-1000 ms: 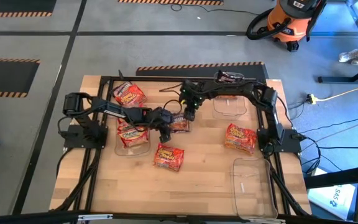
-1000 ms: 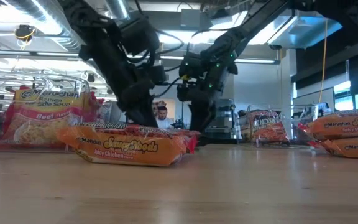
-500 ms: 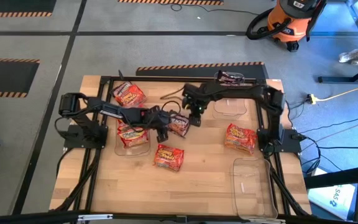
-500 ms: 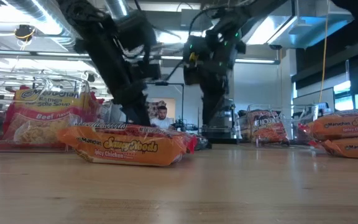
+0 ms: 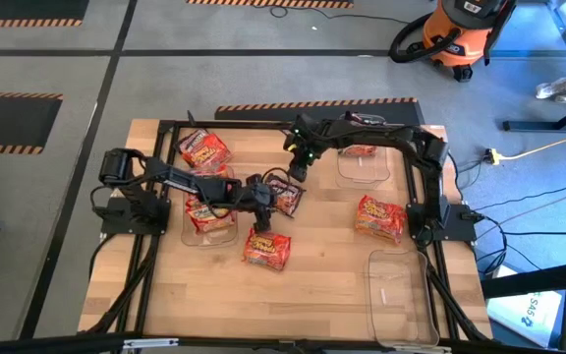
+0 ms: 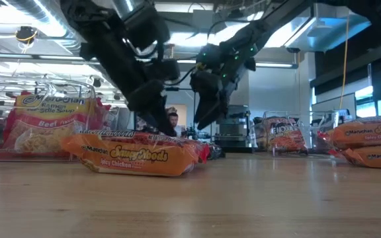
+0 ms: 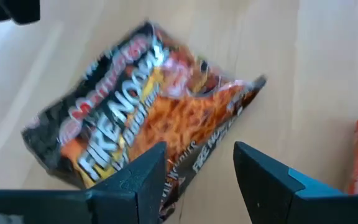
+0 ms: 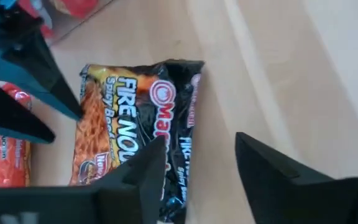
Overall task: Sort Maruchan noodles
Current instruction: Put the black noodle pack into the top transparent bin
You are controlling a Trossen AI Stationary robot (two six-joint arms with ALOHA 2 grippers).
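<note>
A dark Maruchan fire-noodle packet [image 5: 288, 200] lies flat on the table's middle; it also shows as the dark packet [image 7: 142, 118] and the dark packet [image 8: 142, 124] in the wrist views. My left gripper [image 5: 266, 202] is open and low at that packet's left edge, with the packet's edge [image 7: 179, 177] between its fingers. My right gripper [image 5: 297, 167] is open, raised above the packet's far side and tilted, as the low view shows of the right gripper [image 6: 200, 116]. An orange spicy-chicken packet [image 5: 266, 248] lies flat just nearer. My left gripper's fingers [image 8: 67, 106] stand at the dark packet's edge, coming slanting down from the table's left. I cannot tell whether they touch it.
A red-and-yellow packet [image 5: 204, 149] lies far left. A clear bin [image 5: 209, 218] under the left arm holds packets. More packets [image 5: 379, 218] lie on the right, and one [image 5: 362, 123] at the far edge. There are clear bins at the far right [image 5: 364, 167] and near right [image 5: 401, 290].
My right gripper has risen from the dark packet, tipping as it went. My left gripper has shifted a little toward the dark packet and stayed low over it.
</note>
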